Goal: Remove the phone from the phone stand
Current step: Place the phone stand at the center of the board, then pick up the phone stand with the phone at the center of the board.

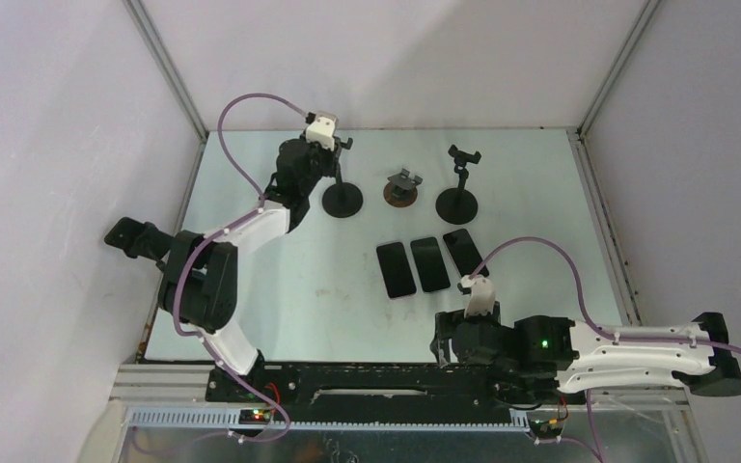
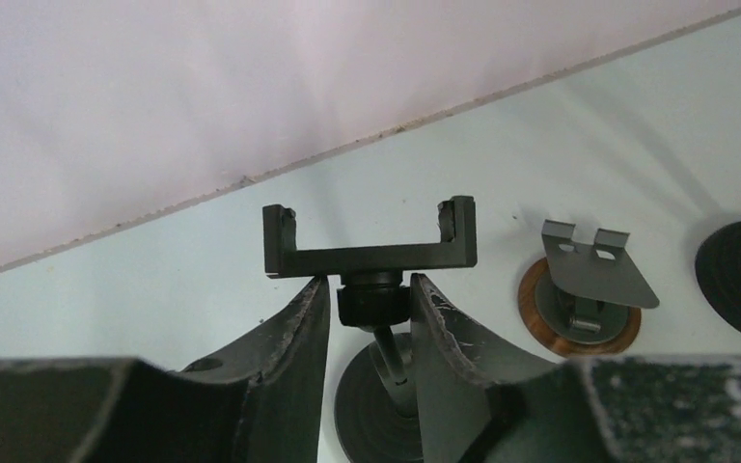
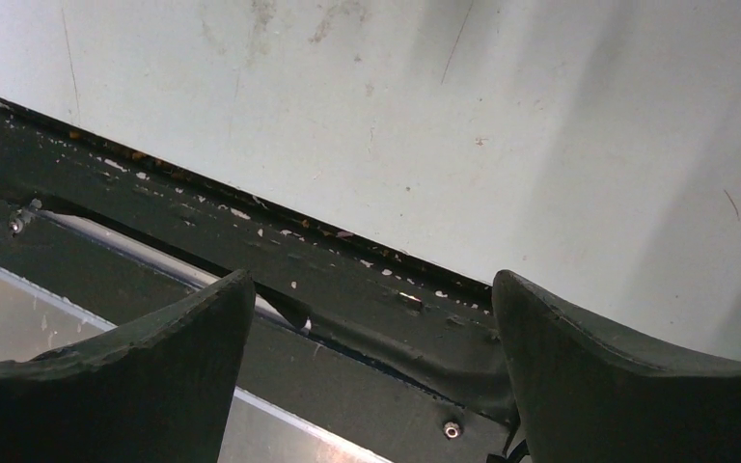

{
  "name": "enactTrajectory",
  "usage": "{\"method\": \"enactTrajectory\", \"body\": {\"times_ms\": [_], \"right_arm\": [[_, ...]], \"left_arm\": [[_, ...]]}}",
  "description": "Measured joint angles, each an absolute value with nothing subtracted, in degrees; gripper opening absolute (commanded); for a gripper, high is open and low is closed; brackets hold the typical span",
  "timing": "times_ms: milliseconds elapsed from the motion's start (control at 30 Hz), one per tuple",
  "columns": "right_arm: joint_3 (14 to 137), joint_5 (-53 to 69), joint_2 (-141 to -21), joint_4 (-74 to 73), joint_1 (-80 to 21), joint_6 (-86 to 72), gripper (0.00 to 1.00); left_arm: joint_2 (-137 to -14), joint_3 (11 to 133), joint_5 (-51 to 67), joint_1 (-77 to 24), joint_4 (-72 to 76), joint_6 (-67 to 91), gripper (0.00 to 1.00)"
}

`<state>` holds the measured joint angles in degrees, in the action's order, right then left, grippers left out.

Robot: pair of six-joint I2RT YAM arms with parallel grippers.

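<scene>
1. Step: phones [image 1: 429, 263] lie flat, three in a row on the counter [image 1: 280, 289], the right one almost touching a stand's base. The left stand [image 1: 343, 200] has an empty cradle [image 2: 371, 256], so removal looks finished.
2. Next move: likely lifting clear without tipping the stand.
3. Left arm: stretched far. The left pincer [image 2: 371, 289] straddles the knob [image 2: 373, 304] under the cradle; pressing or released, cannot tell.
4. Right arm: folded low at the near edge. The right pincer [image 3: 371, 285] is spread wide, holding nothing.

Open table [image 1: 289, 280] left of phones [image 1: 429, 263]; stands [image 1: 403, 188] line the far edge.

Black phones [image 1: 430, 263] (brown-ringed stand [image 1: 402, 193])
</scene>
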<state>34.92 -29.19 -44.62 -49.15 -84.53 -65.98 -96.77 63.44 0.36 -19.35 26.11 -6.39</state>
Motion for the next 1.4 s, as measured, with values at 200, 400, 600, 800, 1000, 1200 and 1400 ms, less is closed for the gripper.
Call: {"method": "enactTrajectory", "body": {"times_ms": [200,400,600,800,1000,1200,1400], "right_arm": [[34.89,-29.89,-44.62,-49.17,-84.62,-66.06,0.96],[34.89,-30.02,-44.56,-49.23,-84.64,-66.06,0.96],[34.92,-30.17,-44.75,-49.19,-84.66,-65.98,0.96],[34.92,-30.48,-46.54,-48.88,-84.68,-65.76,0.98],[34.89,-30.94,-48.23,-47.97,-84.68,-65.71,0.99],[34.89,-31.18,-50.15,-47.11,-84.66,-65.04,1.0],[34.89,-30.87,-51.83,-45.89,-84.25,-64.14,0.99]], "left_arm": [[-96.75,63.42,-2.52,-19.46,27.33,-6.42,0.57],[-95.22,62.54,-4.6,-19.42,26.28,-6.0,0.9],[-88.33,61.93,-8.29,-19.42,20.84,-4.89,0.99],[-76.07,60.86,-16.51,-19.46,12.14,1.48,1.0],[-62.76,59.79,-25.06,-19.46,-0.86,11.88,1.0],[-58.65,58.81,-36.23,-19.46,-18.9,22.9,1.0],[-59.22,57.71,-51.51,-19.09,-38.81,34.87,1.0]]}}
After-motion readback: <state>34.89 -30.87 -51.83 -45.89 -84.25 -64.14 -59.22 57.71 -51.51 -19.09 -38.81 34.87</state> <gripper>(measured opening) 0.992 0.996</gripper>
